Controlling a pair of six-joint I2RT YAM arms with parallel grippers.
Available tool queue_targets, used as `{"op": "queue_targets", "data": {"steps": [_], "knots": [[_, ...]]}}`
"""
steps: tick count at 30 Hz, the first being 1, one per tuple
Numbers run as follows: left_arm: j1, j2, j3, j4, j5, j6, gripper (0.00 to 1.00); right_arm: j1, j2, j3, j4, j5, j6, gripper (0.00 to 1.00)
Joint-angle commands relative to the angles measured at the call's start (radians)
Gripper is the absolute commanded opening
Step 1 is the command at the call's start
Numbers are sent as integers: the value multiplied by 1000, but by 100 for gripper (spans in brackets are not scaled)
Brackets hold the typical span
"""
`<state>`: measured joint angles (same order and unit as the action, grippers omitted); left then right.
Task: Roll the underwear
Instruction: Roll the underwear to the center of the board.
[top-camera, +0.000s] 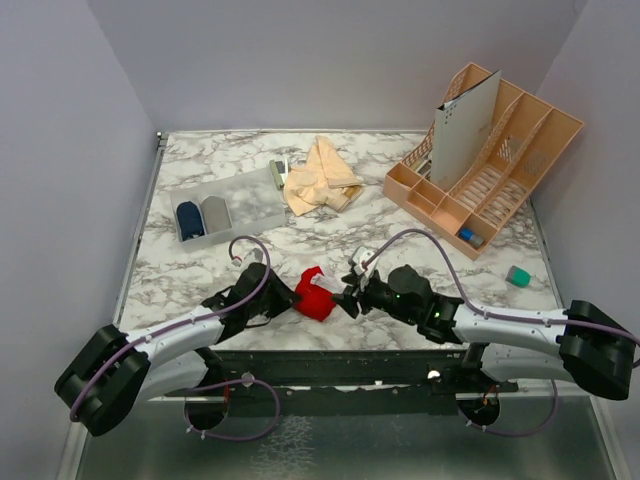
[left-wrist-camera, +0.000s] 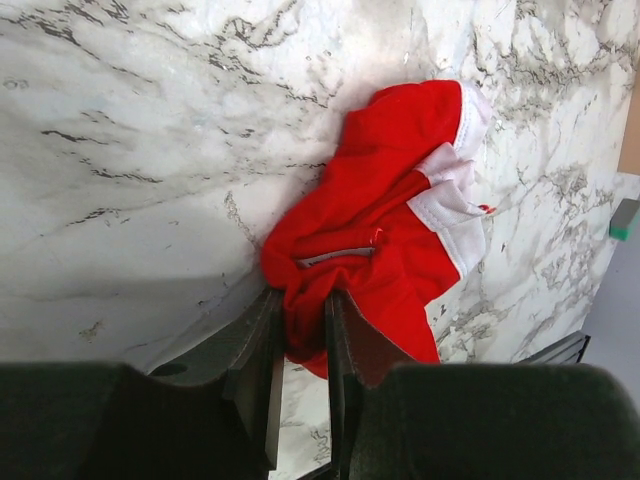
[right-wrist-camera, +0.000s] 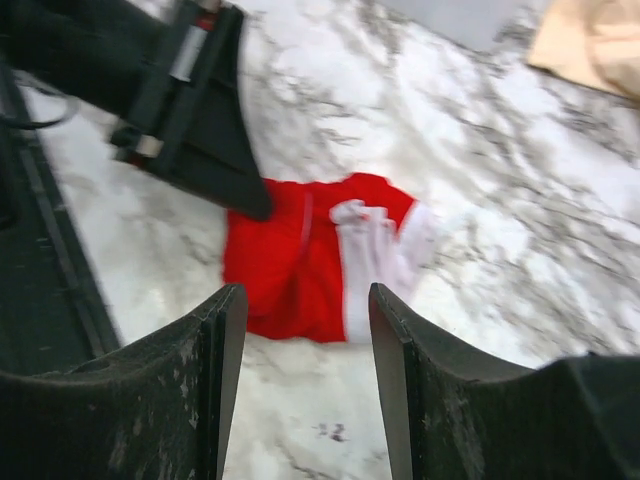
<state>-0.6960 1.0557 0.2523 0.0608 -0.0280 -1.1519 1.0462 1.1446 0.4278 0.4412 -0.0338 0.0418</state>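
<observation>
Left gripper (left-wrist-camera: 305, 300): jaws closed on a thin fold at one edge of the red underwear (left-wrist-camera: 390, 200); the rest of the garment lies bunched on the marble beyond the fingertips, white-grey trim on its far side. Right gripper (right-wrist-camera: 305, 295): jaws spread wide and holding nothing; the red cloth lies just ahead of the gap between them. Whether they touch it cannot be told from the overhead view. The garment sits close to the near edge of the worktop (top-camera: 330, 235), about midway along it, between the two grippers.

Likely risks:
- The left pinch takes only a small fold, so a pull could drag or loosen the loose bundle rather than tighten it.
- The right jaws, if closed from here, could catch only the trim or meet the left finger, which lies across the cloth in the right wrist view.
- A sideways tug so near the edge could slide the garment off.

The peach-beige underwear (top-camera: 320, 178) lies heaped well apart, toward the far edge.
</observation>
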Motion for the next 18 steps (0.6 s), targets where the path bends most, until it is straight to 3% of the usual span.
{"op": "queue_targets", "data": {"steps": [1,6,11,18], "knots": [[-3,8,-25,-173,-22,17,13,3,-12,-28,62,236,-146,56],[-3,-7,-23,-191,-28,15,13,65,47,11,30,172,-285,55],[-3,-11,-2,-228,-35,26,13,213,139,11,130,273,-472,55],[-3,-4,2,-231,-34,23,12,311,296,42,193,319,-578,55]]}}
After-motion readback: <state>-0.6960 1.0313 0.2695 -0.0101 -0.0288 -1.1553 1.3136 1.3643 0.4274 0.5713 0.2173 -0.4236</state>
